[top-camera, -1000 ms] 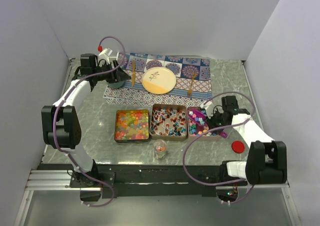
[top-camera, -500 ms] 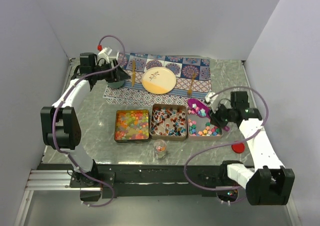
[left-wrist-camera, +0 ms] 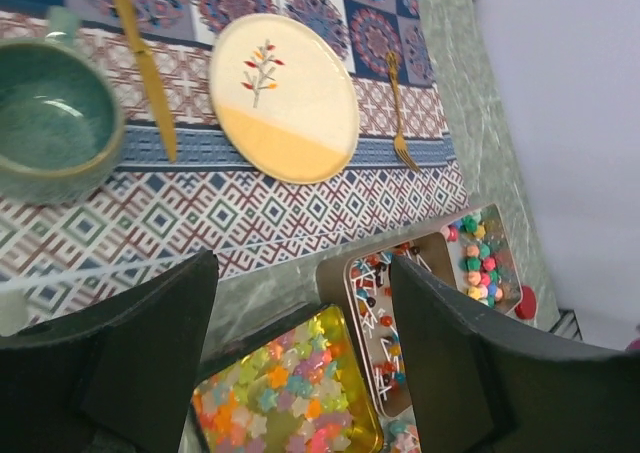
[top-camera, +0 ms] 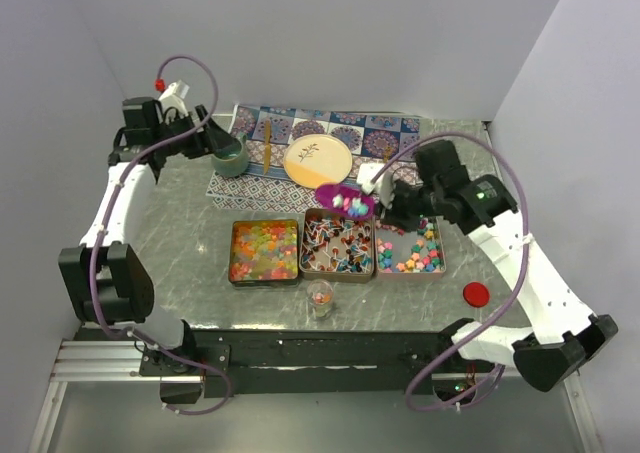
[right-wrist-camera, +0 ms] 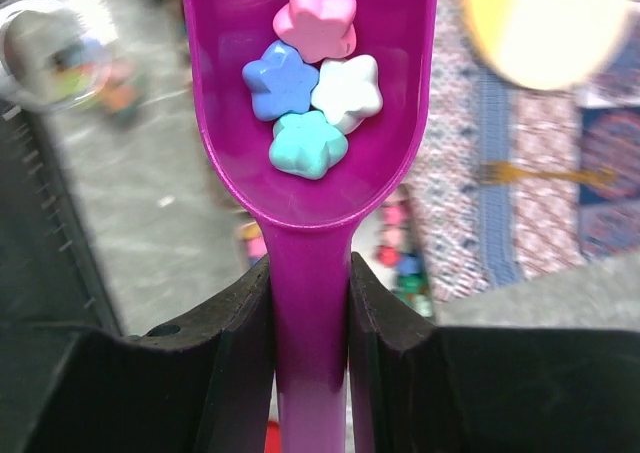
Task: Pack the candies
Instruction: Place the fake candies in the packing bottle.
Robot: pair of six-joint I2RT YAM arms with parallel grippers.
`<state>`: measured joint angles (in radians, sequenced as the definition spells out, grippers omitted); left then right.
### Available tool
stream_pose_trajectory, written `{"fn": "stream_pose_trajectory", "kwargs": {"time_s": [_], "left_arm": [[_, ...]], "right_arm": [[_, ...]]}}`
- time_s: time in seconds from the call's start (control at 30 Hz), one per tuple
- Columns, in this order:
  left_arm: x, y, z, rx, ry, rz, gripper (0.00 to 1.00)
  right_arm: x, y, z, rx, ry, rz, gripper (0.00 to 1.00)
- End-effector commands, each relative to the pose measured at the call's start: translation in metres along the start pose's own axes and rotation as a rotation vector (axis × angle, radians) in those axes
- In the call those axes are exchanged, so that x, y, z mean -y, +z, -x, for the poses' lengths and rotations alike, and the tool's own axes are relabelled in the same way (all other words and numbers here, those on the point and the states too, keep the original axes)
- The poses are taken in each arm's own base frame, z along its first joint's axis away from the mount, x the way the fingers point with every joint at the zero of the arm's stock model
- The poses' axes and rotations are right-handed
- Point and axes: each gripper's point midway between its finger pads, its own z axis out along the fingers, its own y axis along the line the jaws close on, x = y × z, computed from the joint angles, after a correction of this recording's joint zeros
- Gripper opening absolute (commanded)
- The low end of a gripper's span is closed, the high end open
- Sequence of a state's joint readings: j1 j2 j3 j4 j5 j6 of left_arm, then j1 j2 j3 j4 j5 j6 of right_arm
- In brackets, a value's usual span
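Three tins of candies stand in a row: orange-yellow gummies (top-camera: 264,250), small lollipops on white sticks and pastel star pieces (top-camera: 412,251). My right gripper (top-camera: 392,207) is shut on the handle of the purple scoop (top-camera: 345,200), held in the air over the middle tin's far edge. The scoop (right-wrist-camera: 310,93) carries several pastel star candies (right-wrist-camera: 315,73). A small clear cup (top-camera: 319,295) with a few candies stands in front of the tins. My left gripper (top-camera: 205,143) is open and empty, raised near the green mug (top-camera: 231,157). The tins also show in the left wrist view (left-wrist-camera: 290,393).
A patterned placemat (top-camera: 330,148) at the back holds a cream plate (top-camera: 318,161), a golden knife (top-camera: 266,141) and a golden fork (top-camera: 382,168). A round red lid (top-camera: 475,294) lies on the table to the right of the tins.
My right gripper lifted the scoop out of the star-candy tin and swung it left and up, loaded with star candies. My left arm rose and drew back to the left.
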<state>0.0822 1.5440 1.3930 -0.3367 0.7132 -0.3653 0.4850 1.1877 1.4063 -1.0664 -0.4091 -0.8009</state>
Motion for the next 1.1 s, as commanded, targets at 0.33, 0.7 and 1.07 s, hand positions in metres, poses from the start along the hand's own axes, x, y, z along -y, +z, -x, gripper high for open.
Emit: {"fn": "stream_pose_trajectory", "kwargs": {"time_s": [0.33,0.7,1.07], "left_arm": [[0.015,-0.084,-0.038,0.064,0.012,0.119,0.77],[0.022,-0.116,-0.047,0.14,0.083,0.157,0.77],[0.018,-0.124,-0.052,0.171,0.052,0.151,0.77]], "right_arm": [[-0.092,0.007,-0.026,-0.282,-0.302,0.265,0.0],[-0.1,0.004,-0.057,-0.489,-0.49,0.306,0.0],[-0.085,0.011,-0.067,-0.651,-0.564,0.253,0.0]]}}
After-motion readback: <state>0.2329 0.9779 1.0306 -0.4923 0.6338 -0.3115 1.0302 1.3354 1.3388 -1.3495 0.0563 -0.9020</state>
